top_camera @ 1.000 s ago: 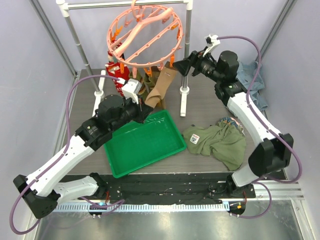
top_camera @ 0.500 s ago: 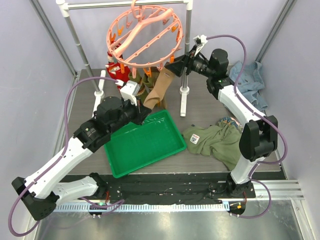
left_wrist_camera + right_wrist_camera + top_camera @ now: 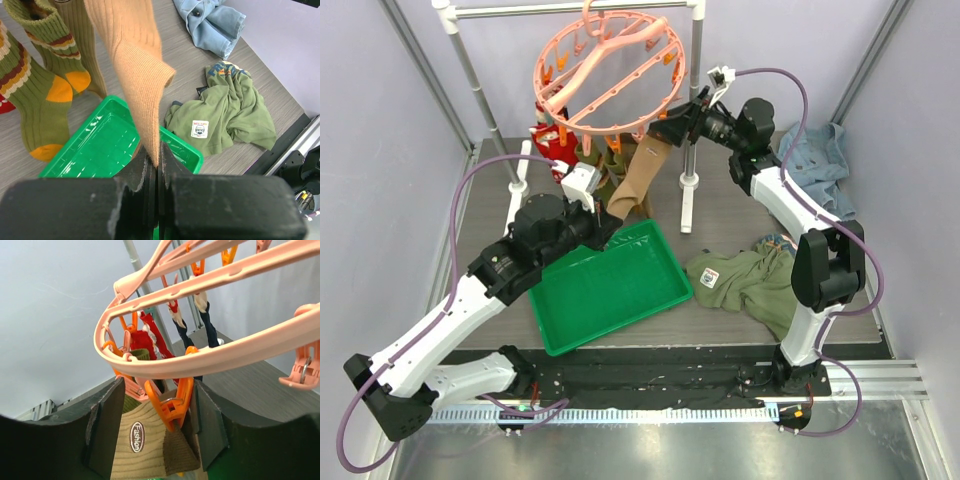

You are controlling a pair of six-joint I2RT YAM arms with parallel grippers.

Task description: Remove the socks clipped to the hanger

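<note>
A dark wooden table (image 3: 720, 215) is seen from above, with two robot arms reaching in from the bottom of the frame. At top centre a round pink hanger (image 3: 585, 70) hangs from a white rack (image 3: 689, 200), and socks (image 3: 548, 140) dangle beneath its rim. A green tray (image 3: 610, 290) lies at centre, below the hanger. A crumpled green shirt (image 3: 760, 285) lies at lower right.

One tan sock (image 3: 640, 175) hangs from the right side of the hanger, its cuff held in an orange peg (image 3: 172, 402). The left gripper (image 3: 156, 160) is clamped tight on that sock's toe, just above the tray, as it was a second ago.

The change is on the right. The right gripper (image 3: 157, 415) has shifted slightly left at the hanger's rim. Its jaws, narrowing but not closed, now stand on either side of the peg. The peg is probably about to be squeezed open, which would free the tan sock. The other socks remain clipped.
</note>
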